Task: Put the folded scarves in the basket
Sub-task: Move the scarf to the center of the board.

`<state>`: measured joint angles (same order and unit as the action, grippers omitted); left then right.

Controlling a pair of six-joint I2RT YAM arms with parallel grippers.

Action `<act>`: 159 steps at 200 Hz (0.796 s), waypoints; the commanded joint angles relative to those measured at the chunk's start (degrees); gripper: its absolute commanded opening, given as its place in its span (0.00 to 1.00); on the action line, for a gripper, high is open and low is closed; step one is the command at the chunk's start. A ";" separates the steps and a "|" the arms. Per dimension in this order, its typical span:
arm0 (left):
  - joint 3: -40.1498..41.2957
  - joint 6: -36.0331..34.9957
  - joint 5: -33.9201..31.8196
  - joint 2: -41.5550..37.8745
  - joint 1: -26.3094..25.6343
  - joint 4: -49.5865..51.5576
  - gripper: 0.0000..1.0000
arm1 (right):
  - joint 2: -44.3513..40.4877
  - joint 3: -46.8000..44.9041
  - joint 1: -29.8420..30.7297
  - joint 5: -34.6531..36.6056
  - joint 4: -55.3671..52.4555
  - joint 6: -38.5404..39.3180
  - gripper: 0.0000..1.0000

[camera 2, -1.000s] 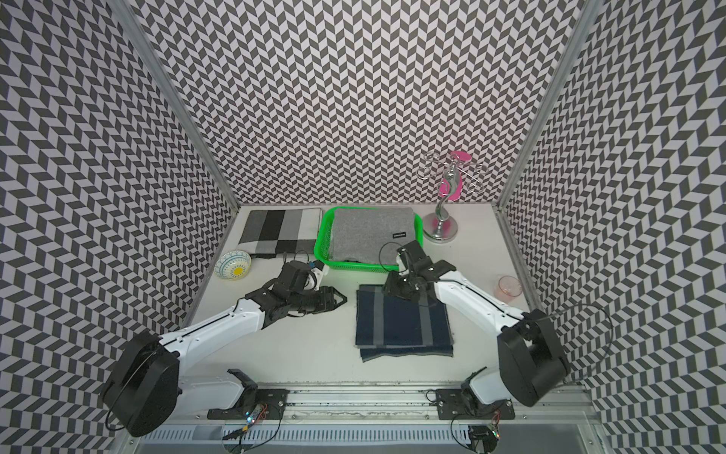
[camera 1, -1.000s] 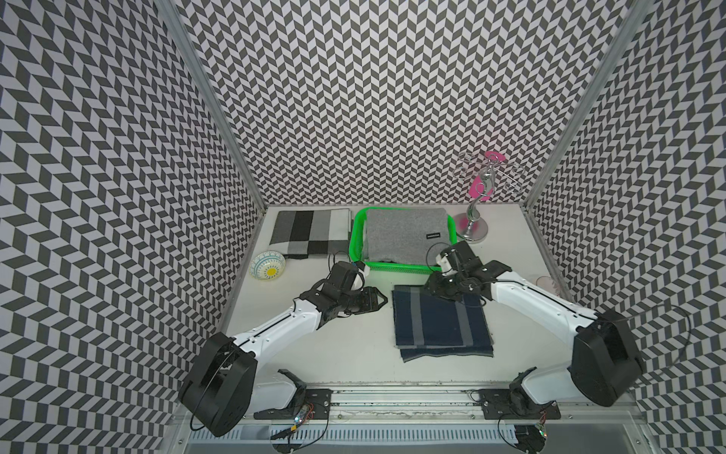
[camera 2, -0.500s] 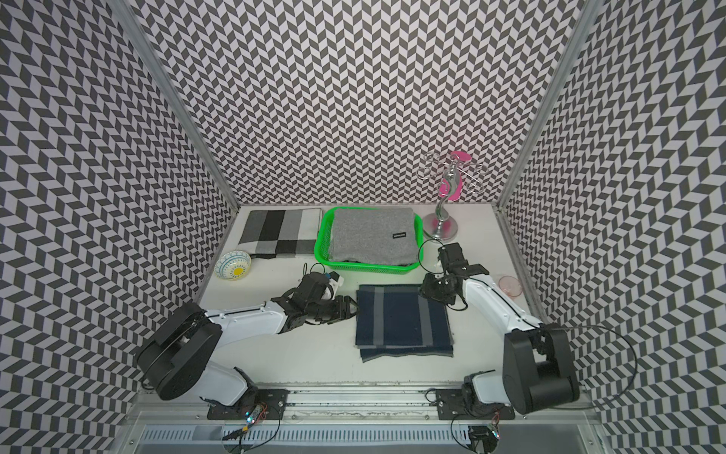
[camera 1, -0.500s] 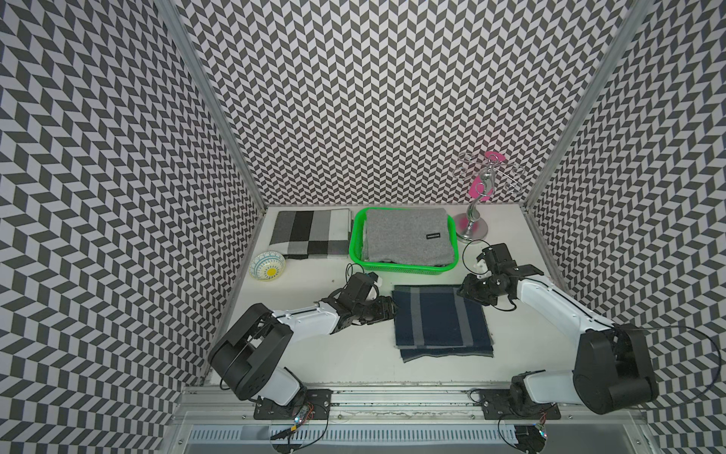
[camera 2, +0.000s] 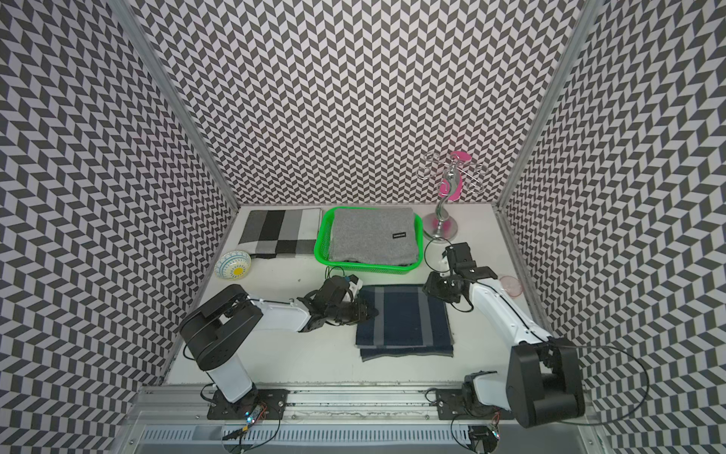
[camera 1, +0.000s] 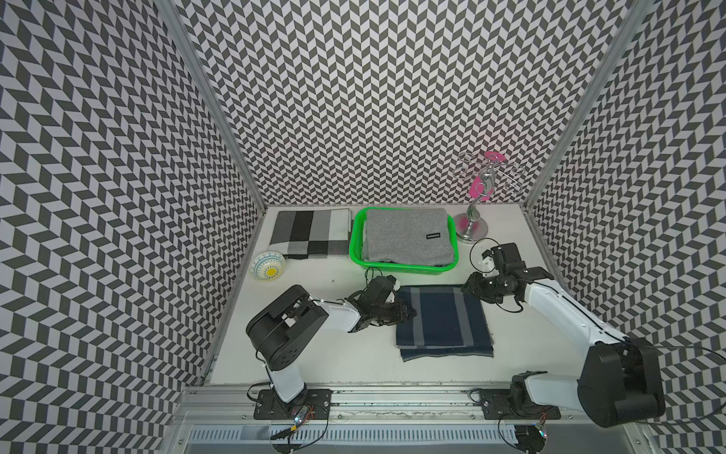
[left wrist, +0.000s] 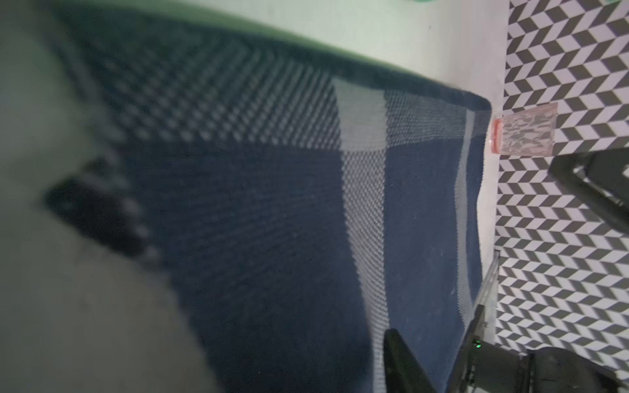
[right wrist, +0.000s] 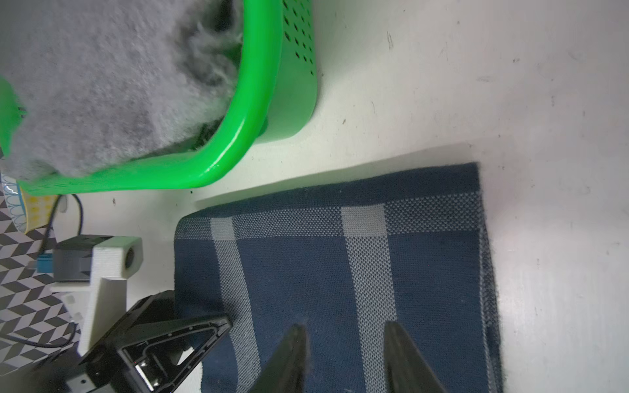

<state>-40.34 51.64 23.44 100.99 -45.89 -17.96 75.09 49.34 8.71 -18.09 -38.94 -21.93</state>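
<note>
In both top views the navy scarf (camera 1: 444, 322), folded flat and crossed by grey stripes, lay on the white desk (camera 1: 314, 353) a little below the centre of the frame. It was just below the green basket (camera 1: 408, 269) and not touching it. The basket sat nearer the back wall and already held a folded grey cloth (camera 1: 404, 236) with a small black label. The left fingers (camera 1: 404, 312) reached in from the left and met the scarf's left edge. The left wrist view was blurred and filled with navy weave, so I could not tell whether they were clenched on the cloth or released. The right fingers (camera 1: 471, 287) hovered at the scarf's upper right corner. In the right wrist view they stood parted, with bare scarf showing between them, grasping nothing. To the left of the basket lay a black, grey and white checked cloth (camera 1: 310, 234), with a small patterned bowl (camera 1: 268, 267) just below its left end. A silver stand (camera 1: 471, 228) with pink pieces stood to the right of the basket. A pinkish clear cup (camera 2: 510, 285) sat near the desk's right edge.
</note>
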 commanded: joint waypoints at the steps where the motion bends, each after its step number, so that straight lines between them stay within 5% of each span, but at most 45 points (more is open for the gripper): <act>1: 0.64 0.87 -0.27 -0.09 -0.13 1.06 0.15 | -1.35 -1.30 -0.45 -0.49 1.10 1.42 0.41; 17: 2.33 -0.48 -0.53 -3.19 2.40 3.20 0.00 | -1.75 -2.46 -0.56 -0.72 1.97 1.46 0.41; 66: 4.17 -13.92 -0.08 -12.90 15.30 19.42 0.00 | -1.28 -7.15 -0.63 -4.70 9.15 3.14 0.42; 85: 5.14 -18.03 3.25 -12.29 19.43 20.57 0.11 | 0.37 -8.78 -0.65 -8.94 13.99 2.66 0.44; 103: 3.59 -19.74 5.29 -8.66 20.38 22.23 0.33 | 3.01 -10.23 -0.55 -13.50 19.17 2.10 0.47; 159: 4.21 -16.15 -1.37 -15.14 20.72 18.73 0.53 | 8.99 -13.39 -0.32 -18.99 30.48 2.33 0.58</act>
<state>-36.51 35.35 25.85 88.88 -25.47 -0.01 82.19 37.39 8.34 -32.91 -16.56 -19.49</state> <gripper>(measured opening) 0.508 0.571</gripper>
